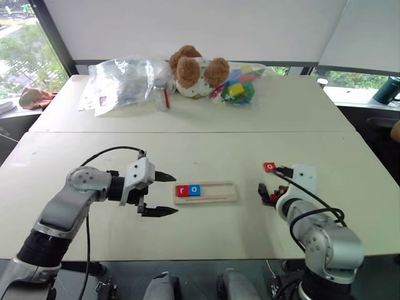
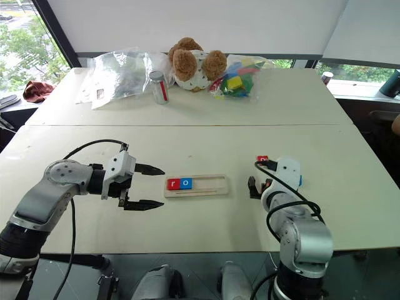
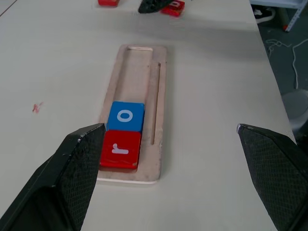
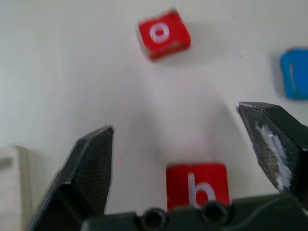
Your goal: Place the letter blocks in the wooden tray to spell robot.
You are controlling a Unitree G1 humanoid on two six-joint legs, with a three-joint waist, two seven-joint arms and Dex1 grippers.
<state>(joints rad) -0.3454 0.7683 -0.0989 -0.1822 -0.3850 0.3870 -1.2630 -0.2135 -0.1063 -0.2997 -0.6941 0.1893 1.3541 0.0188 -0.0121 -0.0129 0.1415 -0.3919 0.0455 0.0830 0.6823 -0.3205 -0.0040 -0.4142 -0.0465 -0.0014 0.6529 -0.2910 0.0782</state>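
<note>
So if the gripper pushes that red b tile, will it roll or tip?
Probably neither: the small flat square red b tile lies flat on the smooth white table, so it likely slides. It looks rigid and probably light.

Noted pale wooden tray [image 1: 215, 192] holding red "r" tile [image 1: 182, 191] and blue "o" tile [image 1: 194, 190]; red "o" tile [image 4: 163, 34], red "b" tile [image 4: 197, 185], blue tile [image 4: 294, 73] on off-white desk [image 1: 206, 156]. Black fingers [image 3: 72, 178].

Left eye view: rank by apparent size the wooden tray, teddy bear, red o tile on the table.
1. teddy bear, though farthest from the camera
2. wooden tray
3. red o tile, clearly smallest
</note>
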